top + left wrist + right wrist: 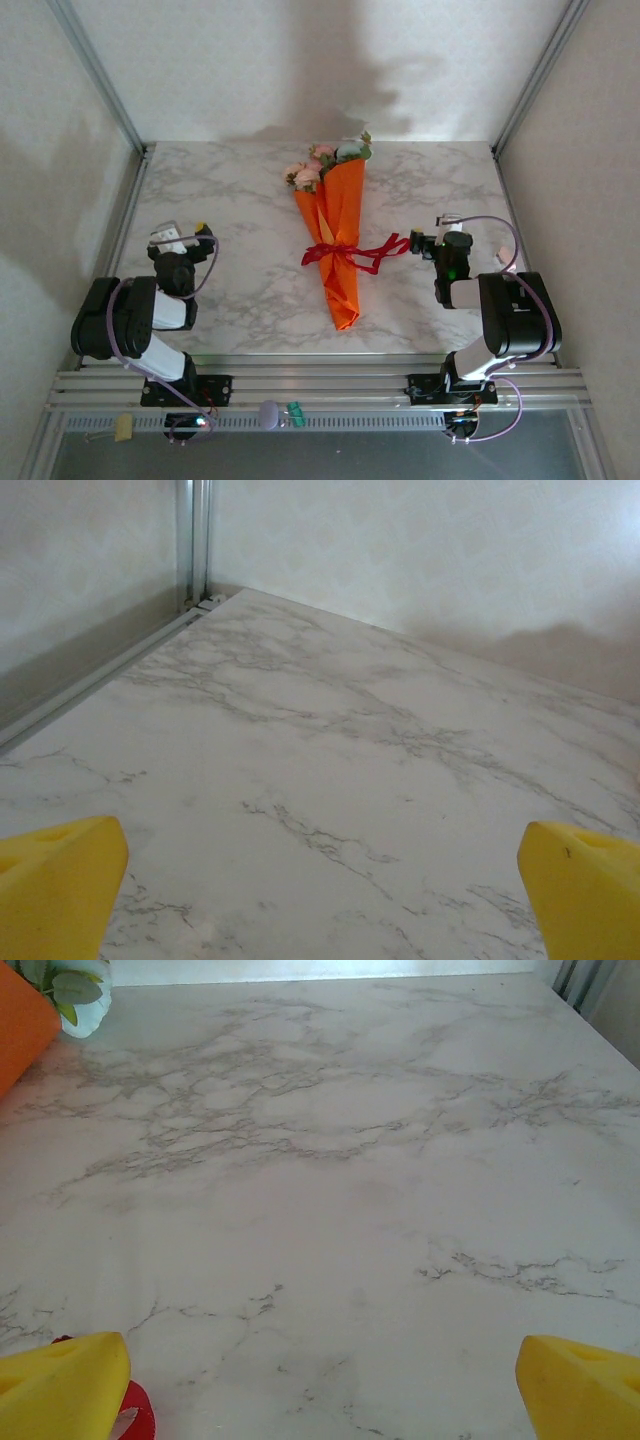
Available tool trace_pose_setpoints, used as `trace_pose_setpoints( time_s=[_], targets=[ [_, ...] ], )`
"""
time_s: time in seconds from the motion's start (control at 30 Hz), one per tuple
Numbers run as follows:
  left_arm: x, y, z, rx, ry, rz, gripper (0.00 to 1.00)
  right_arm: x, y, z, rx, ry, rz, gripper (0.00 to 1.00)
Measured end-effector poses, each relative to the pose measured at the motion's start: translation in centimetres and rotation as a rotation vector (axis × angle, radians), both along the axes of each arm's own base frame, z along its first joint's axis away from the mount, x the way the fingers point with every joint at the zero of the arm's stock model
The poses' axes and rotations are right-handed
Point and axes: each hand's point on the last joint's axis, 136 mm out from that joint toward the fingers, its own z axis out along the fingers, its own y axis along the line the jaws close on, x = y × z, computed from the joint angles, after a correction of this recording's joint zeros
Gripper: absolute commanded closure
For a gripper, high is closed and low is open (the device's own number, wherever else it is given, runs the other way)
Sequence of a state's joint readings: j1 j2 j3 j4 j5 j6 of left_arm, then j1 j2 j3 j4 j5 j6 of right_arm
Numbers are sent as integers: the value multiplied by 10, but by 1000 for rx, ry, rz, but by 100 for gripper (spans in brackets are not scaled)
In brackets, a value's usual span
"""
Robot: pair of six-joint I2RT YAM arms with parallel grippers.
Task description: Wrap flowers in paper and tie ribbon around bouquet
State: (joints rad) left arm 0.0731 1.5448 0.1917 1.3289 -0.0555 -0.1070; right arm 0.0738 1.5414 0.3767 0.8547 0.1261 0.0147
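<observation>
The bouquet (340, 240) lies flat near the middle of the marble worktop (220, 190). Its narrow tip points toward the arm bases and its wide end points toward the far wall. The orange paper (343, 205) forms a slim cone. Pink and pale flowers (318, 165) with green leaves stick out of the far opening. The red ribbon (338, 252) is tied around the cone about halfway along. Its loops and tails spread to the right across the worktop toward the right arm.

The left end effector (320, 890) hovers well above bare marble, well to the left of the bouquet. It is spread wide and grips nothing. The right end effector (320, 1385) is just right of the ribbon's tails, also spread wide and empty. In the right wrist view a red loop of ribbon lies beside one of the yellow fingertips (60, 1385), though contact cannot be judged.
</observation>
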Motion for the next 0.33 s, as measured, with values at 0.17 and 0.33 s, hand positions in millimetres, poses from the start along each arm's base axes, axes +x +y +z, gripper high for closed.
trace_pose_setpoints(
  time_s=[0.17, 0.33],
  targets=[
    [0, -2, 0, 13, 3, 17, 0, 0, 0, 0, 0, 1, 0, 1],
    [-1, 0, 0, 18, 4, 34, 0, -1, 0, -1, 0, 6, 0, 1]
  ],
)
